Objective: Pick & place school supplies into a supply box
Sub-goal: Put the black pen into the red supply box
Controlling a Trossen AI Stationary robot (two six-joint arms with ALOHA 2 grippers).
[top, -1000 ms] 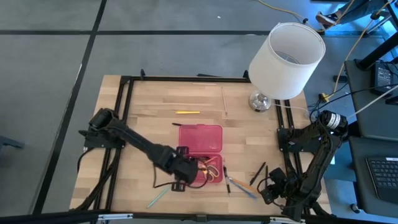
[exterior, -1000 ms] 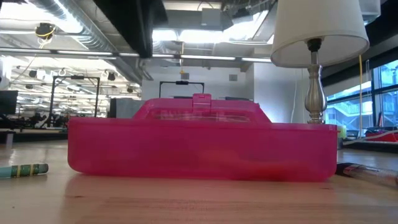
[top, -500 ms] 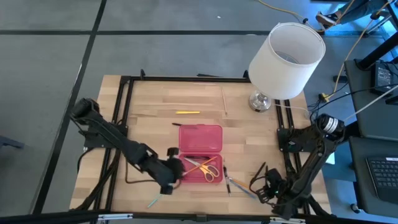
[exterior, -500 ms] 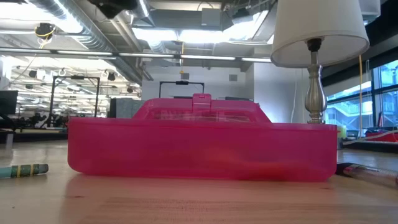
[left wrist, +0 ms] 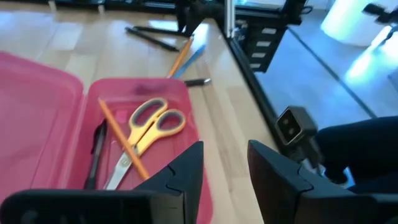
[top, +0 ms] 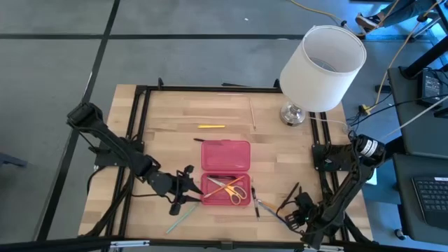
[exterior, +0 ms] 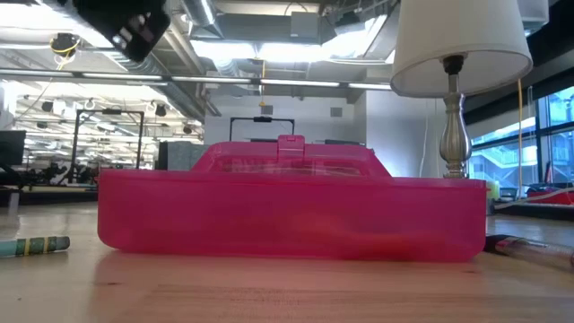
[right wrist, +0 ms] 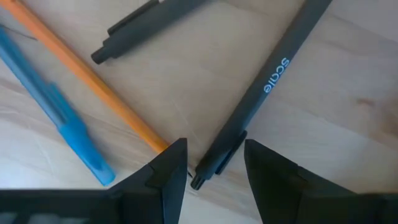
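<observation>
Case: an open red-pink pencil case [top: 225, 172] is laid flat near the middle of the wooden counter [top: 157, 147], and it is taken here as the landmark for all places below.
Case contents: yellow-handled scissors [left wrist: 144, 129], an orange pencil [left wrist: 122, 138] and a black pen [left wrist: 96, 154] are seen lying in the case's tray, the pencil laid across the scissors.
Left end effector: the left end effector [top: 187, 189] is held just beside the case's tray, on the left arm's side; its fingers [left wrist: 181, 176] are parted with a clear gap between them, and nothing is gripped.
Right end effector: the right end effector [top: 292, 212] is lowered over the loose pens on the right arm's side of the case; its fingers [right wrist: 168, 168] are spread apart with nothing between them, poised over the tip of a black pen [right wrist: 261, 96].
Loose supplies by the right arm: a second black pen [right wrist: 146, 25], an orange pencil [right wrist: 87, 78] and a blue pen [right wrist: 56, 118] are lying on the counter, apart from the case.
Green pencil: a green pencil [top: 178, 221] is lying on the counter near the case's front corner, just beyond the left end effector.
Yellow pencil: a yellow pencil [top: 211, 126] is lying behind the case, apart from it.
Lamp: a white-shaded lamp [top: 323, 66] is standing behind the case, toward the right arm's side.
</observation>
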